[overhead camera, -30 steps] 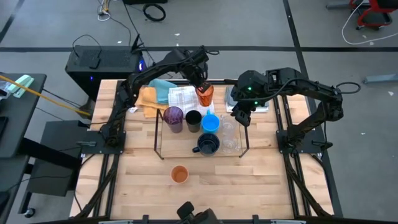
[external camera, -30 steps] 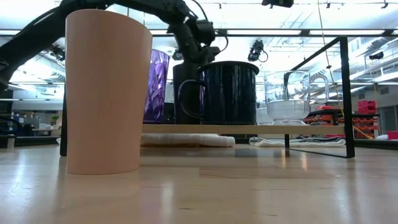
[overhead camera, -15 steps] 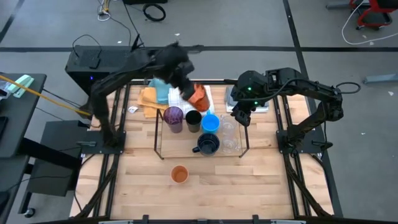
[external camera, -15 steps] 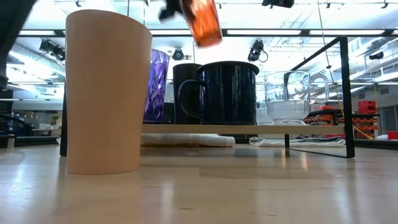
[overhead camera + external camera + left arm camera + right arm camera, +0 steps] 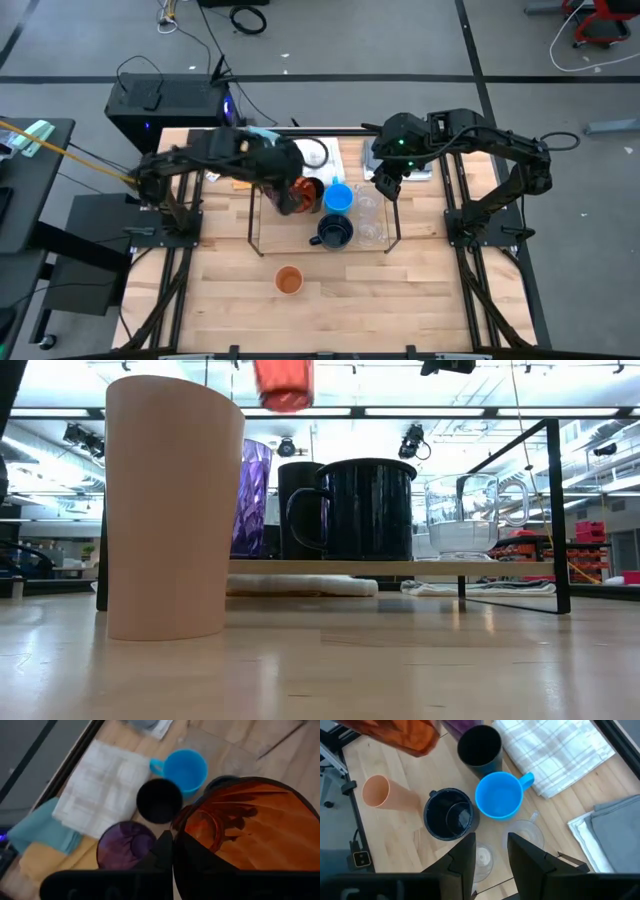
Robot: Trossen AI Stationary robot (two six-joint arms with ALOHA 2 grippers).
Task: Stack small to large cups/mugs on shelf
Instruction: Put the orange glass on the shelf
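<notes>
Wooden table (image 5: 400, 290) standing on a grey floor, with black rails running along both sides and a black box with cables sitting behind it; in the low view a lit workshop ceiling is showing beyond. Cloths are lying at the table's far edge: a white checked towel (image 5: 560, 750), a teal cloth (image 5: 37, 832) and a yellow cloth (image 5: 47, 860). The shelf (image 5: 255, 235), a thin black rod frame, is standing mid-table and carrying the purple cup (image 5: 126, 845), the black cup (image 5: 159, 800), the bright blue cup (image 5: 499, 796), the navy mug (image 5: 449, 814) and the clear glass mug (image 5: 527, 834). A second clear glass (image 5: 482, 857) seems to be standing just beside the navy mug, though the view is poor. One pale orange cup (image 5: 289, 280) is standing alone on the table nearer the camera, apart from the shelf.

The left gripper (image 5: 290, 190) is hanging above the shelf over the purple and black cups, its fingers clamped together on the rim of the translucent orange cup (image 5: 250, 827), which is clear of the shelf. The right gripper (image 5: 490, 851) is hovering over the shelf's right part with its fingers standing apart and holding nothing.
</notes>
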